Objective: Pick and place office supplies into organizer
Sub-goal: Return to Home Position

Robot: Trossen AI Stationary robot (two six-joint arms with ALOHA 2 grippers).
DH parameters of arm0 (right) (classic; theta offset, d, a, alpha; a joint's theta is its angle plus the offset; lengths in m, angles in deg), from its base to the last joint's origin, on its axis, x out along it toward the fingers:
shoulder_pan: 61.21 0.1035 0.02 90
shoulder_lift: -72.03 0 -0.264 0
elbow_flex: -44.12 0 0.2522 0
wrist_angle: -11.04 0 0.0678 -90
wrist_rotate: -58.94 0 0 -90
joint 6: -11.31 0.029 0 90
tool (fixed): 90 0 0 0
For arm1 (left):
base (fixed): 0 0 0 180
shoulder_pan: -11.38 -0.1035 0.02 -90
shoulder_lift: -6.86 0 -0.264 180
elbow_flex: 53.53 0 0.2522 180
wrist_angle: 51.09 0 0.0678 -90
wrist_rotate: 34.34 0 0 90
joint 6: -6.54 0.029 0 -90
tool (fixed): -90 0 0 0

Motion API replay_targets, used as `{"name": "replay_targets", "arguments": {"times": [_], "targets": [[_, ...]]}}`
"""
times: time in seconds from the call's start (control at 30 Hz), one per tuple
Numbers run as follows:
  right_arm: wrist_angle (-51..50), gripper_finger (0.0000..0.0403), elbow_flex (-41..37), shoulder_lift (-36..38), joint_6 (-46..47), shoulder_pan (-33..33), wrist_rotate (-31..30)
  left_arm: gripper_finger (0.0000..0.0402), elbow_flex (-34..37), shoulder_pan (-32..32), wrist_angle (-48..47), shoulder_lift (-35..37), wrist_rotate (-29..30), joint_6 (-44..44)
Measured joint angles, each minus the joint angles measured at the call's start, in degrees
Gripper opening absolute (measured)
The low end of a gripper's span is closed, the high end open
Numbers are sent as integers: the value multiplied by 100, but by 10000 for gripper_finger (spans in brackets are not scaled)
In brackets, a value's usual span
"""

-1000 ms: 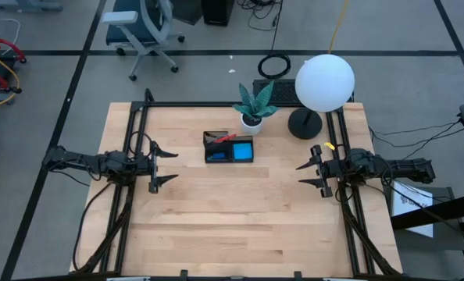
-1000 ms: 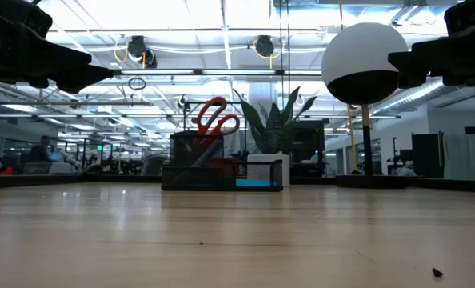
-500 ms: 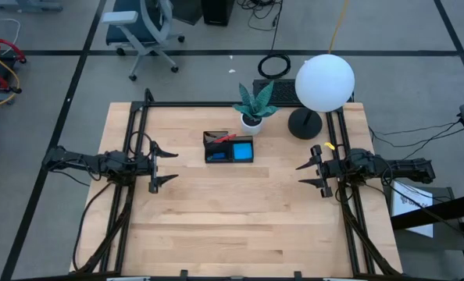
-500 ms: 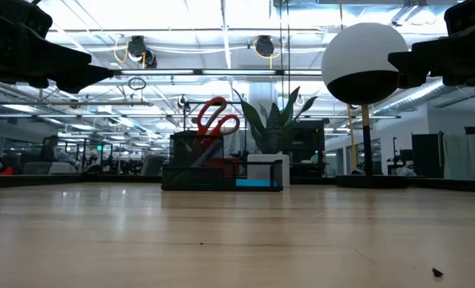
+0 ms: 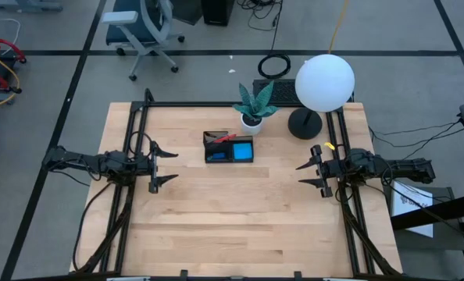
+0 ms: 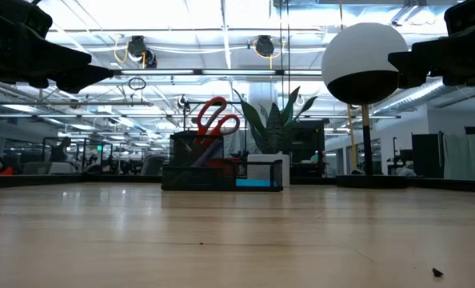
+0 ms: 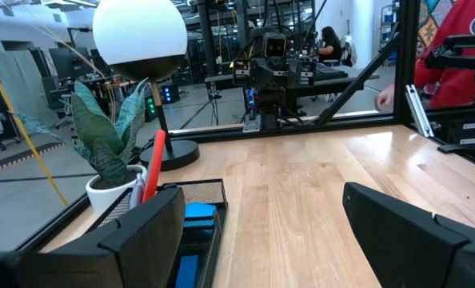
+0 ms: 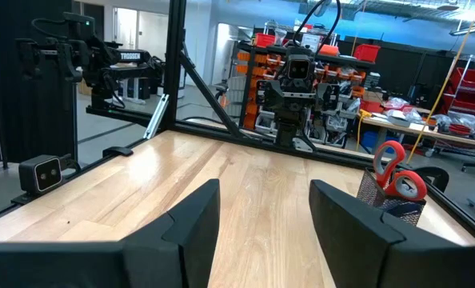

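red-handled scissors stand handles up in the organizer, whose long axis follows the counter's far edge; my left fingers and right fingers hang spread, empty

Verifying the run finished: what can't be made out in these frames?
Pens: high view, too small inside the organizer; low view, its mesh wall hides them.
Eraser: high view, a dark-blue patch beside the pad, too small to identify.
Scissors blades: low view, sunk in the tall section.
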State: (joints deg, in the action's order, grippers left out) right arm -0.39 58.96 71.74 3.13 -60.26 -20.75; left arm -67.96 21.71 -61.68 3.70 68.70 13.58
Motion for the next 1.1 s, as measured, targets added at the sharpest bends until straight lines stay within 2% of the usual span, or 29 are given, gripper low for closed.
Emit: {"name": "replay_targets", "arguments": {"times": [1.1], "targets": [[2, 187, 2, 0, 0, 2, 0, 347, 0, -2, 2, 0, 0, 1]]}}
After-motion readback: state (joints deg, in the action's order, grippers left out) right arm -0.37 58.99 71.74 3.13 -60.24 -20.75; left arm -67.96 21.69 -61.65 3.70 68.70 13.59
